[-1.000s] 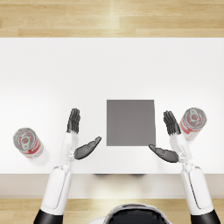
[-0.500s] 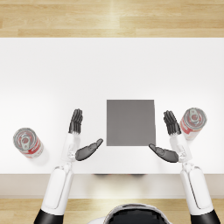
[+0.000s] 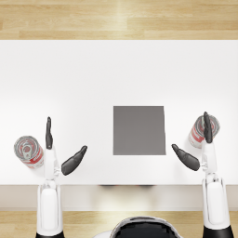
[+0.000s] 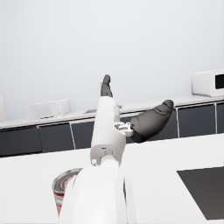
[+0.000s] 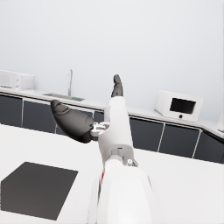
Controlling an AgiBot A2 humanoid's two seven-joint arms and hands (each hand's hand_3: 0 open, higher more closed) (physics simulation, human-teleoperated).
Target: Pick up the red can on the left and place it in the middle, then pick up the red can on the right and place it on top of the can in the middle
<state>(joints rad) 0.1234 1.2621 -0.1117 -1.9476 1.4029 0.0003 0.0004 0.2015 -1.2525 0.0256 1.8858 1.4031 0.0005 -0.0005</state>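
The left red can [image 3: 29, 151] stands upright near the table's left front corner. My left hand [image 3: 58, 149] hovers just right of it, fingers straight, thumb spread, holding nothing. In the left wrist view the can [image 4: 64, 189] shows beside the forearm, below the empty left hand [image 4: 131, 117]. The right red can [image 3: 201, 132] stands at the right, and my right hand [image 3: 199, 148] is spread with its fingers [image 3: 207, 128] lying across the can's top in the picture; contact cannot be told. The right hand [image 5: 89, 116] is empty in its wrist view, where the forearm hides the can.
A dark grey square mat [image 3: 139, 130] lies flat on the white table [image 3: 116, 74] between the two hands, also seen as the mat [image 4: 205, 188] and the mat [image 5: 37, 188]. Kitchen counters and a microwave [image 5: 179, 106] stand in the background.
Both hands have swung outward from the mat: the left hand moved left to the left can, and the right hand moved right over the right can. The cans have not moved.
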